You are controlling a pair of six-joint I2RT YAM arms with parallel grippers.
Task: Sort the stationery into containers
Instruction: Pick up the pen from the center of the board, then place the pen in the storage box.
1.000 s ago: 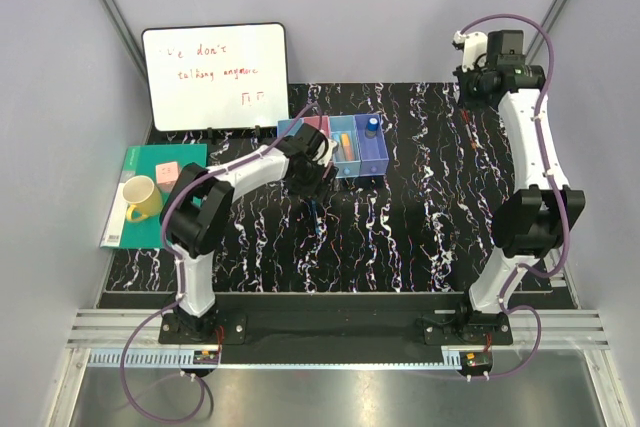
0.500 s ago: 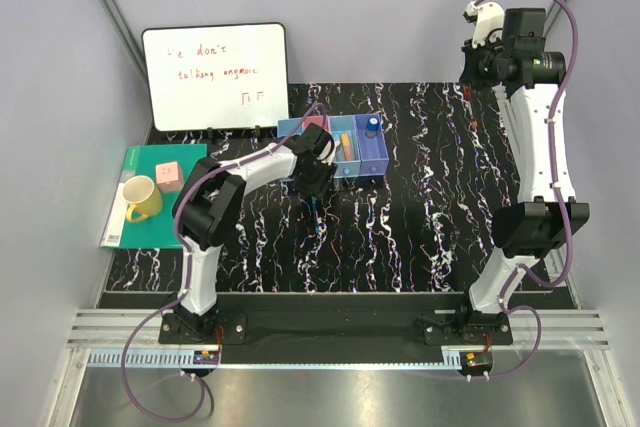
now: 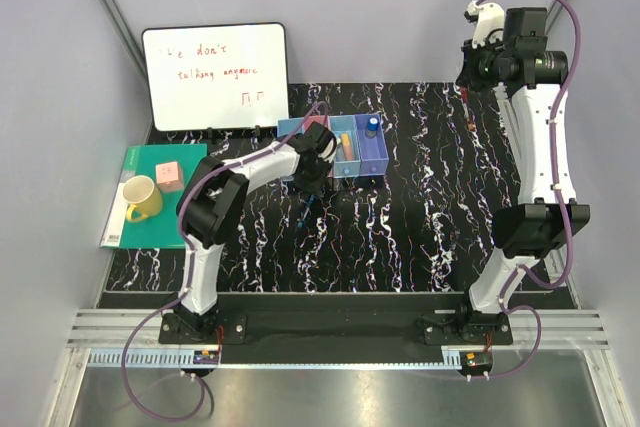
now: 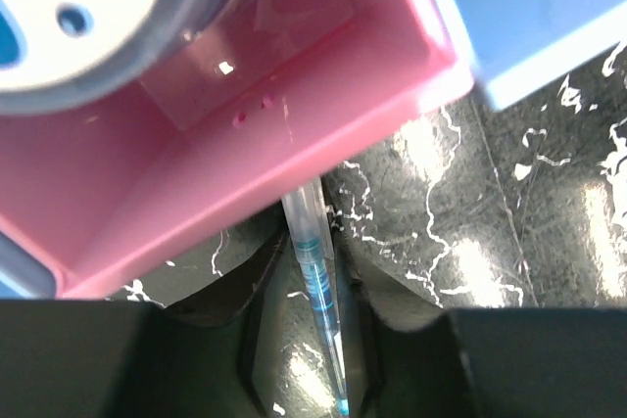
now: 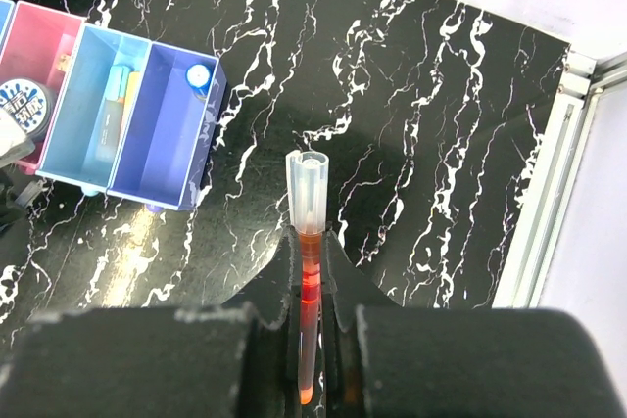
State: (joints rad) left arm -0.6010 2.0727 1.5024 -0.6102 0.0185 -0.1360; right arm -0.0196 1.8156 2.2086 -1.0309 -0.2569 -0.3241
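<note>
My left gripper (image 3: 310,179) is closing on a thin blue pen (image 4: 318,286), which points at the near wall of the pink bin (image 4: 323,115). The white-blue tape roll (image 4: 69,17) lies in that bin. The containers (image 3: 372,159) stand in a row at the table's back middle. In the right wrist view a blue-capped grey cylinder (image 5: 199,75) stands in the purple-blue bin (image 5: 162,134), and an orange and blue item (image 5: 113,105) lies in the light blue bin. My right gripper (image 5: 312,242) is raised high at the back right, shut on an orange pen (image 5: 308,188) with a clear cap.
A whiteboard (image 3: 215,75) stands at the back left. A green notebook (image 3: 150,222) at the left edge carries a yellow mug (image 3: 142,197) and a small pink block (image 3: 168,174). A metal rail (image 5: 549,163) runs along the table's right edge.
My left gripper has come down over the blue pen and begun to close. My right arm rose higher with the orange pen.
</note>
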